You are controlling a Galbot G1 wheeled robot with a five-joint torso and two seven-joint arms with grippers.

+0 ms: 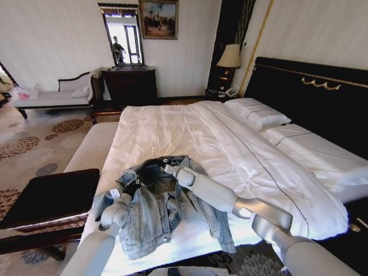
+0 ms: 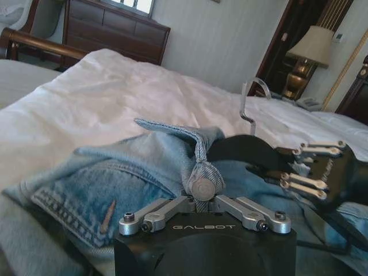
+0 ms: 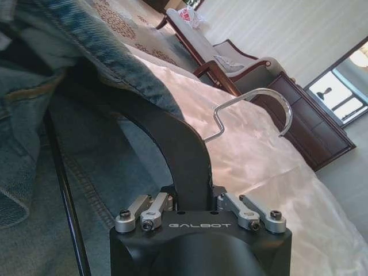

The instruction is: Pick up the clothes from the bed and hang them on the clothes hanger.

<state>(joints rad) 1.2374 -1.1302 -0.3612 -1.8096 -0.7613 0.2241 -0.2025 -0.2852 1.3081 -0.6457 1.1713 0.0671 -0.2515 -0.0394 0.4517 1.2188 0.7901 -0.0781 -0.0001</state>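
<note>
On the near end of the white bed (image 1: 172, 126) in the head view lies the denim jacket (image 1: 152, 215), while the left wrist view shows the left gripper (image 2: 201, 201) pinching its collar and the right wrist view shows the right gripper (image 3: 192, 204) clamped on the black hanger (image 3: 172, 138).

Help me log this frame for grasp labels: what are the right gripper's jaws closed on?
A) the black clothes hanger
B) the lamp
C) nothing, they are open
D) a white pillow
A: in the right wrist view the right gripper is clamped on the black shoulder of the clothes hanger, whose silver hook rises above the white bed, with the denim jacket draped over it.
</note>
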